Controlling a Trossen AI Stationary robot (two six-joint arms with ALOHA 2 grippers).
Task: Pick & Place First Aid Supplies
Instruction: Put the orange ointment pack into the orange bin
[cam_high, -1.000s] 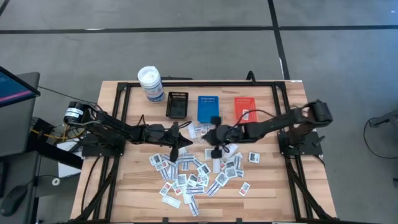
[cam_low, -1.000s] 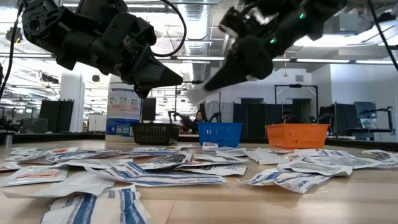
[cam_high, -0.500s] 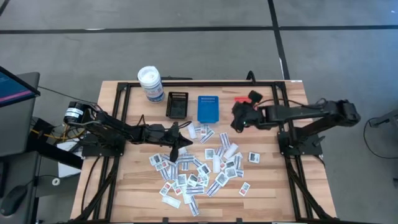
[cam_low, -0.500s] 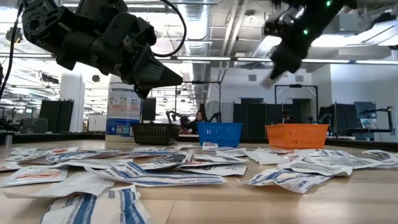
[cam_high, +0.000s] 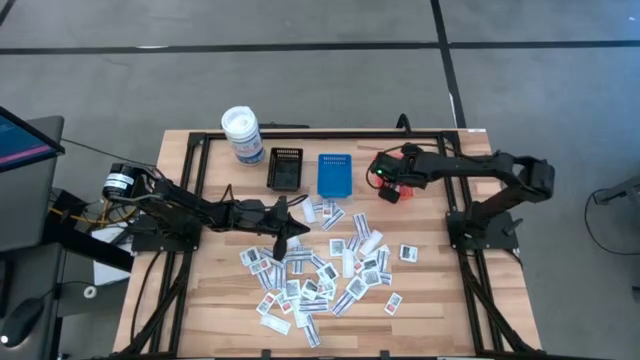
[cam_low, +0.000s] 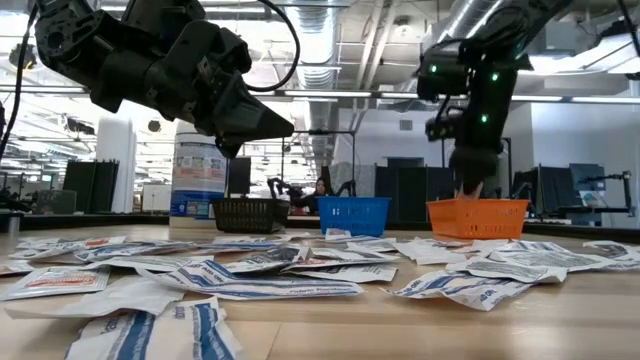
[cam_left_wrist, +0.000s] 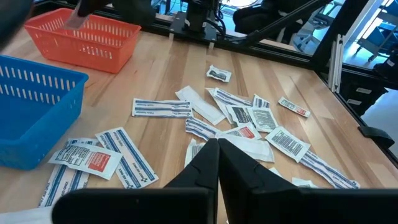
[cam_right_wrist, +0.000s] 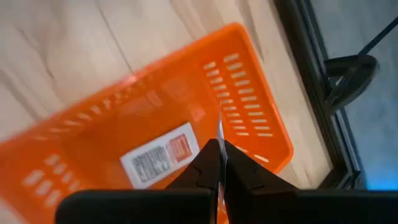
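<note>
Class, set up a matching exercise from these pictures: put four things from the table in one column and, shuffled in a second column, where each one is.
Things:
1. right gripper
2. left gripper
3. white canister
4. blue tray

Places:
A. between the black tray and the orange tray
B. far-left end of the tray row
C. above the orange tray
D. over the packets

Pairs: 1-C, 2-D, 3-B, 4-A
</note>
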